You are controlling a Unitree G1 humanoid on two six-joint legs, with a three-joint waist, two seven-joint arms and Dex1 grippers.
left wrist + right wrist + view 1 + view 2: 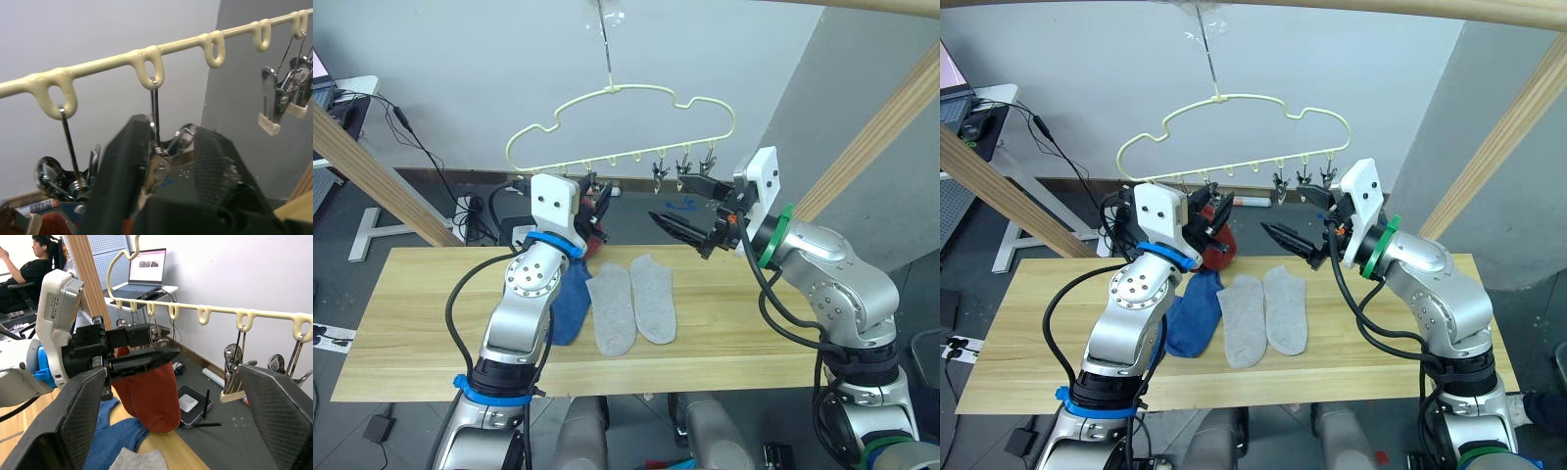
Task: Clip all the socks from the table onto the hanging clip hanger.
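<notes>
Left tool (1217, 211) up at the clip hanger (617, 91), fingers closing on a clip. Rust sock (151, 394) hanging there already. Right tool (690, 211) empty, wide open. 2 grey socks (631, 299) and blue sock (1197, 311) below on desk (401, 313): soft, floppy, best pinched by the cuff.

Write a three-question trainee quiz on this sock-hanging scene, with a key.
1. True or false: two grey socks lie flat on the table.
2. What colour is the sock hanging from the hanger? A) blue B) rust red C) grey
3. Fill in: the left gripper is closing around a ____.

Key: 1 true; 2 B; 3 clip.
</notes>
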